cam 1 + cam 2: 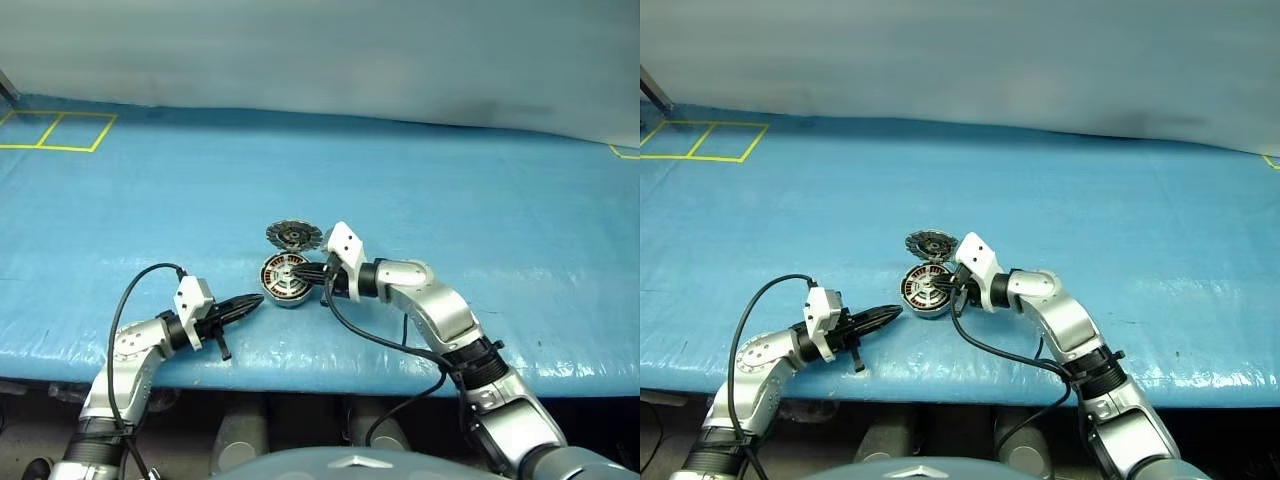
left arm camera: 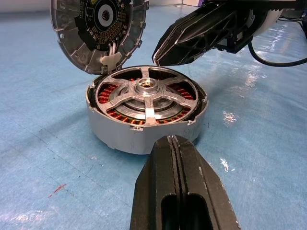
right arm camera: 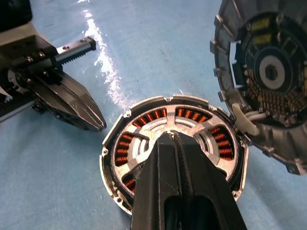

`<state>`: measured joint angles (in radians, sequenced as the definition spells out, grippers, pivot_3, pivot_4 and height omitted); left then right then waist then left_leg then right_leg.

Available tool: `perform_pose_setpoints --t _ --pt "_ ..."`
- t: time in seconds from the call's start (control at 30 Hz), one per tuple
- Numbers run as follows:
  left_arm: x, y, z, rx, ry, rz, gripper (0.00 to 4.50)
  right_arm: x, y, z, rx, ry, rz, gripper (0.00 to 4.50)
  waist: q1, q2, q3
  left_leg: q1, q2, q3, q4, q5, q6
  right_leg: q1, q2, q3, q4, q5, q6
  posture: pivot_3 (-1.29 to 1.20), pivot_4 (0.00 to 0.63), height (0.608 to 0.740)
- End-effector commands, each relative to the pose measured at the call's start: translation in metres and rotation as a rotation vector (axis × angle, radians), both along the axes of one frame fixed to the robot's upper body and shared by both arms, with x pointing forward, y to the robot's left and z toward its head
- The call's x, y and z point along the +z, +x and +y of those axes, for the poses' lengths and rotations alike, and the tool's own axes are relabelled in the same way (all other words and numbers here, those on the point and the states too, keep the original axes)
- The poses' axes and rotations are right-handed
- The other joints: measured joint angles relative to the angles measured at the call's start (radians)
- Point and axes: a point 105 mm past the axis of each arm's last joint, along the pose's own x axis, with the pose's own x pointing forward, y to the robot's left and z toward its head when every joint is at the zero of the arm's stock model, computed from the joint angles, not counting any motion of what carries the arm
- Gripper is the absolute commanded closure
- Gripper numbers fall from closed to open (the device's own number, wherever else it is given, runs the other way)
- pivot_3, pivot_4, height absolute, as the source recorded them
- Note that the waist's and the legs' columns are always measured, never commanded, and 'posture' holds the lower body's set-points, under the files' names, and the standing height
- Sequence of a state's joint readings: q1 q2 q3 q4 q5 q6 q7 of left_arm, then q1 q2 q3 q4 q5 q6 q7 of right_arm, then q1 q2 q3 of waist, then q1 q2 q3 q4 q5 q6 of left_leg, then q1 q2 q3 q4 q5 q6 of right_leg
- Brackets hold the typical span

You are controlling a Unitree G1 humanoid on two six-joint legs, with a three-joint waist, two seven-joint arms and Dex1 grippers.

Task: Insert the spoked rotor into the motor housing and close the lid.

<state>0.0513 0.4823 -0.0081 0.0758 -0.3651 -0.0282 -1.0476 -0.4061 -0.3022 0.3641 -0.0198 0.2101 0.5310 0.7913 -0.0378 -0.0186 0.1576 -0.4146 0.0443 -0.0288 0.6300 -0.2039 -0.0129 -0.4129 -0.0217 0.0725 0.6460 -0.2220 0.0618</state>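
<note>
Spoked silver rotor sits in the round copper-wound motor housing, grey hinged lid open; right gripper, fingers together, pressing its hub could shove it toward the surface's near edge, left gripper shut alongside

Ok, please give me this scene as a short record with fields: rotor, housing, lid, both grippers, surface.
rotor: spoked rotor seated inside the housing, over the copper windings
housing: motor housing upright on the blue mat
lid: lid open, tilted up at the housing's far edge, inner side showing
left gripper: left gripper shut, empty, beside the housing
right gripper: right gripper shut, empty, tips over the housing
surface: blue mat
</note>
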Motion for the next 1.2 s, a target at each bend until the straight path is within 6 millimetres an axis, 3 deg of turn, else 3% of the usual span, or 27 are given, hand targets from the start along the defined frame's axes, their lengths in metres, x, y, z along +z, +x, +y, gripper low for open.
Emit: perform_pose_setpoints --t 0.03,0.23,0.37,0.5,0.63,0.73,0.8,0.93,1.0,1.1,1.2 --pt "0.011 0.001 0.0 0.0 -0.005 -0.048 4.5 -0.004 0.0 0.002 0.002 -0.025 -0.012 4.46 0.0 0.0 0.0 0.0 0.0 0.0 0.0 0.0 0.0 0.0 0.0 0.0 0.0 0.0 0.0 0.0 0.15 0.74" --pt "0.011 0.001 0.0 0.005 -0.003 -0.046 4.5 -0.021 -0.001 0.0 -0.029 -0.086 0.019 4.46 -0.003 0.0 0.0 0.002 0.0 0.0 0.0 0.0 0.0 0.001 0.0 0.0 0.001 0.0 0.0 0.0 0.15 0.74" --pt "0.01 0.0 0.0 0.003 -0.004 -0.043 4.5 -0.017 0.0 -0.001 -0.038 -0.071 0.008 4.46 -0.007 0.0 -0.001 0.003 0.0 0.0 0.0 0.0 0.0 0.002 0.0 0.0 0.001 0.0 0.0 0.0 0.15 0.74" --pt "0.01 0.0 -0.001 0.001 -0.006 -0.041 4.5 0.006 -0.004 0.005 -0.018 0.054 -0.026 4.46 -0.007 0.0 -0.001 0.003 0.0 0.0 0.0 0.0 0.0 0.001 0.0 0.0 0.001 0.0 0.0 0.0 0.15 0.74" --pt "0.01 -0.001 0.0 0.003 -0.007 -0.041 4.5 0.061 -0.009 0.006 -0.003 0.316 -0.087 4.46 -0.006 0.001 0.0 -0.001 0.0 0.0 0.0 0.0 0.0 -0.001 0.0 0.0 0.001 0.0 0.0 0.0 0.15 0.74" --pt "0.01 -0.001 -0.001 0.005 -0.01 -0.041 4.5 0.08 -0.009 -0.003 -0.029 0.397 -0.101 4.46 -0.006 0.001 0.0 0.0 0.001 0.0 -0.001 0.0 0.0 -0.001 0.0 0.0 0.001 0.0 0.0 0.0 0.15 0.74" --pt "0.01 -0.001 -0.001 0.006 -0.012 -0.041 4.5 0.075 -0.005 -0.012 -0.065 0.326 -0.122 4.46 -0.003 0.0 0.0 0.0 0.001 0.0 -0.001 0.0 0.0 0.0 0.0 0.0 0.0 0.0 0.0 0.0 0.15 0.74" --pt "0.009 -0.002 -0.002 0.006 -0.017 -0.038 4.5 0.034 0.004 -0.046 -0.16 -0.038 -0.159 4.46 0.003 0.0 0.0 0.0 -0.001 0.001 0.0 0.0 0.0 0.0 -0.002 -0.001 -0.001 0.0 0.0 0.0 0.15 0.74" --pt "0.008 -0.003 -0.002 0.005 -0.017 -0.035 4.5 0.023 0.009 -0.059 -0.196 -0.126 -0.16 4.46 0.002 0.0 0.0 -0.001 -0.001 0.002 0.0 0.0 0.0 -0.001 -0.003 0.0 -0.001 0.0 0.0 0.0 0.15 0.74" --pt "0.007 -0.002 -0.003 0.003 -0.017 -0.033 4.5 0.025 0.026 -0.066 -0.274 -0.125 -0.19 4.46 -0.006 0.001 0.0 0.0 0.0 0.003 -0.001 0.0 0.0 -0.002 -0.001 0.0 -0.001 0.0 0.0 0.0 0.15 0.74" --pt "0.008 0.0 -0.004 0.0 -0.017 -0.036 4.5 0.045 0.049 -0.056 -0.341 0.031 -0.207 4.46 -0.015 0.001 0.0 0.0 0.001 0.002 -0.002 0.0 0.0 -0.002 0.001 0.001 0.0 0.001 -0.001 0.0 0.15 0.74"
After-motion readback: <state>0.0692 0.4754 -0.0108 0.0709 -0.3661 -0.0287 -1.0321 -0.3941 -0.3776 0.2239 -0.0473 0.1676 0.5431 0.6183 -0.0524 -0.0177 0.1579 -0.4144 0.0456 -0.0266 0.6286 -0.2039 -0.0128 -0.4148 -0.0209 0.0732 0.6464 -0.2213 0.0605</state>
